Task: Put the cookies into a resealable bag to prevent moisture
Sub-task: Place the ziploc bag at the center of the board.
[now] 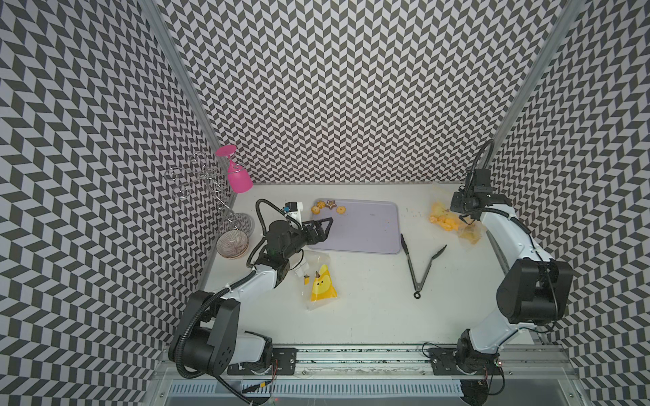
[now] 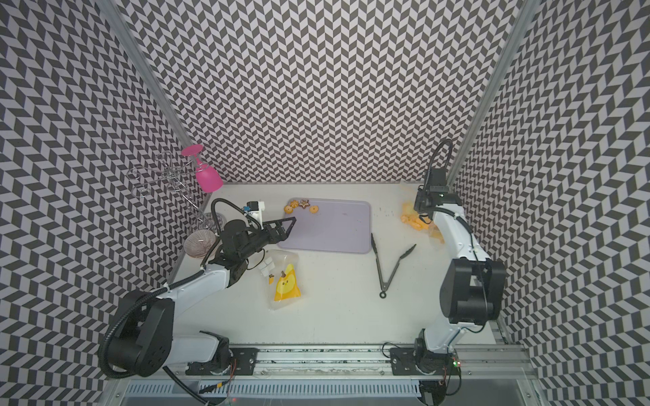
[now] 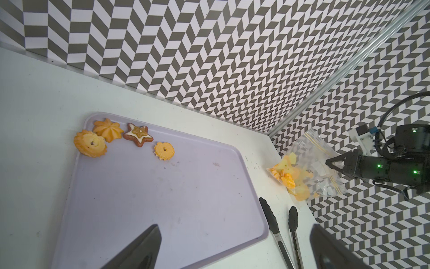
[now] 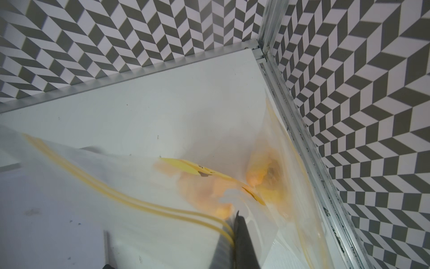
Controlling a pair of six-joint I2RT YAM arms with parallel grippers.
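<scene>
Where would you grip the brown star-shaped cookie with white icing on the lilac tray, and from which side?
Probably from straight above, the open left gripper pinching the brown star-shaped cookie across its waist, between notches. It lies flat on the lilac tray, by the rim and beside an orange swirl cookie, so sideways approaches look blocked.

Orange-yellow cookies (image 3: 108, 129), lilac tray (image 3: 162, 198), black tongs (image 3: 271, 219), pink glass (image 1: 239, 179), grey-white chevron walls (image 1: 351, 88)

The workspace is enclosed on three sides by walls (image 1: 351, 88) papered in a grey-and-white chevron pattern. Aluminium posts (image 1: 186, 81) are fitted at the rear corners. A white tabletop (image 1: 351, 309) is evenly lit and is bordered in front by a metal rail (image 1: 351, 355).
</scene>
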